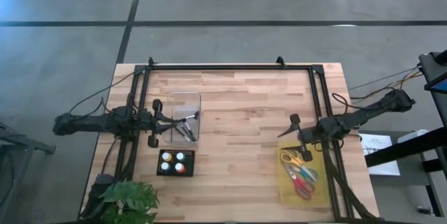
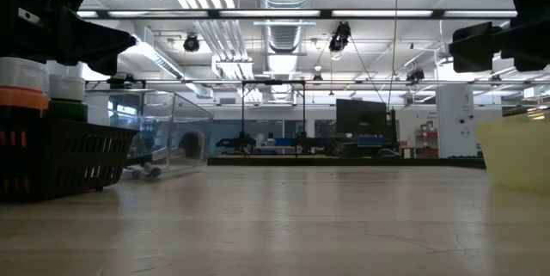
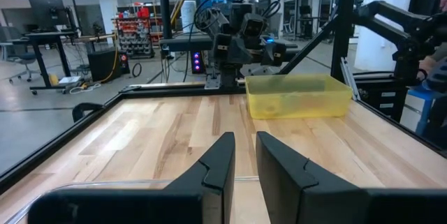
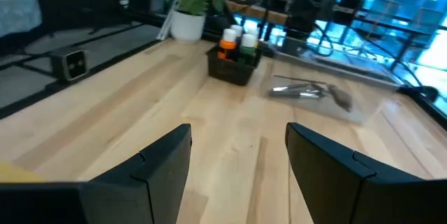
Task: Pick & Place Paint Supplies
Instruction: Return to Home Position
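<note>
Three scissors [image 1: 299, 174] noted inside the yellow bin [image 1: 283, 192], lengthwise twelve-to-six, at six o'clock of the nearer right gripper [image 4: 237, 140], spread wide, empty; left gripper [image 3: 244, 140] narrowly parted, empty.

yellow bin [image 1: 282, 182]: I see it on the table's [image 1: 237, 105] right side.
black tray [image 1: 159, 162]: left side, near a clear tray [image 1: 183, 104].
plant [image 1: 129, 202]: left corner.

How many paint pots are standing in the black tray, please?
4 paint pots, two by two in the black tray: one pair on the side nearer the plant, one pair on the far side. From above, none looks hidden.
</note>
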`<action>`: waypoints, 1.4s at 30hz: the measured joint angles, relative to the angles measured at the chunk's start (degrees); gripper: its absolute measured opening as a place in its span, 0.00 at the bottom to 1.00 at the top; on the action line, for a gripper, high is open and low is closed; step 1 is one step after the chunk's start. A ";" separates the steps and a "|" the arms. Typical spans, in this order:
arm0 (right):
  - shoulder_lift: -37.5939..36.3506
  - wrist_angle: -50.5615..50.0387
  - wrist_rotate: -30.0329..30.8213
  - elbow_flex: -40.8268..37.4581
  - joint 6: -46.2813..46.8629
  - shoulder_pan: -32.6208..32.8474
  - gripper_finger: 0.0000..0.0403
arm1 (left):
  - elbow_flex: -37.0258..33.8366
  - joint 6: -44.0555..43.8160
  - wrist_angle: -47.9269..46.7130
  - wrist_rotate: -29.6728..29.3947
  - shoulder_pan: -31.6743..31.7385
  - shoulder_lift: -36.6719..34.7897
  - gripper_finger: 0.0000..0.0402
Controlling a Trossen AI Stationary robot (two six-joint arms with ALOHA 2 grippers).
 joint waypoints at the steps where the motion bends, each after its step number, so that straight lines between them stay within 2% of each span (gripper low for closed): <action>1: -1.34 -1.45 -0.66 0.00 -0.18 0.00 0.58 | 0.00 0.00 0.02 0.00 0.00 0.00 0.16; 8: -11.29 -12.17 -1.52 0.00 -3.17 -0.02 0.58 | 0.00 -0.02 0.00 0.00 0.00 0.00 0.16; 15: -17.73 -14.21 -2.05 0.00 -7.18 -0.39 0.58 | 0.00 0.00 0.02 0.00 0.00 0.00 0.16; 27: -18.24 -14.16 -1.97 0.00 -17.75 -1.42 0.58 | 0.00 0.00 0.02 0.00 0.00 0.00 0.16; 35: -18.22 -13.19 -2.01 0.02 -10.60 -1.42 0.58 | 0.00 0.00 0.02 0.00 0.00 0.00 0.16; 42: -18.22 -13.53 -2.01 0.02 -10.76 -1.42 0.58 | 0.00 0.00 0.02 0.00 0.00 0.00 0.16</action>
